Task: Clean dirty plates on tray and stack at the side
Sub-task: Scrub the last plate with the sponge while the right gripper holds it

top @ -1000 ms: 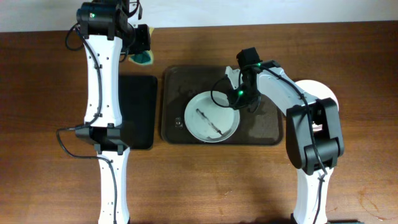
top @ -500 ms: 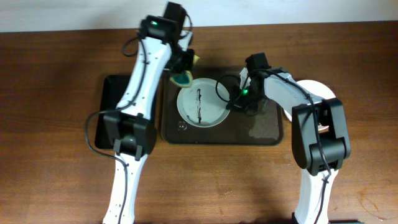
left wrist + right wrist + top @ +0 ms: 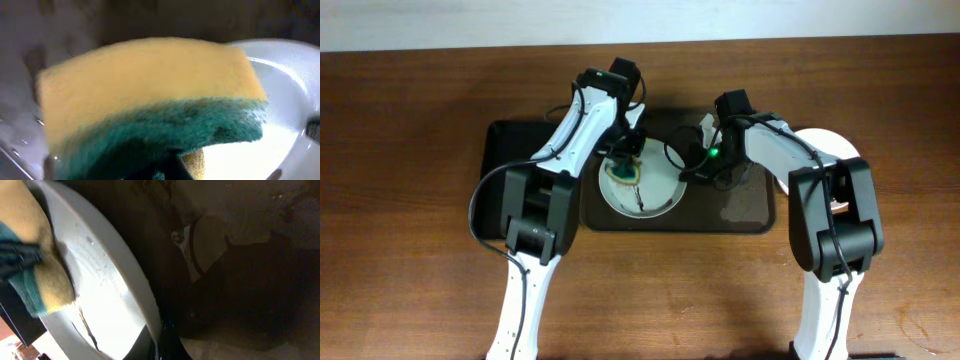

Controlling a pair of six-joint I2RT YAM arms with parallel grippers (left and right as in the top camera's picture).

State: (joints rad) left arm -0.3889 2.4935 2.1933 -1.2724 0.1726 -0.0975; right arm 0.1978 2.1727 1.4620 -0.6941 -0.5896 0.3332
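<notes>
A yellow-green sponge (image 3: pixel 150 95) is clamped by the left gripper (image 3: pixel 623 168) on a round white plate (image 3: pixel 660 188), its rim pinched by the right gripper (image 3: pixel 688 165)

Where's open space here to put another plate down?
Bare: the right end of the brown tray, and the table in front of it. Crowded: the tray's left half, with the plate, sponge, left gripper and right gripper.

overhead view: a brown wooden table (image 3: pixel 410 260), its grain running left to right, is seen under even light. a pale strip (image 3: pixel 770 18) is shown beyond the far edge; wall or floor cannot be told.
</notes>
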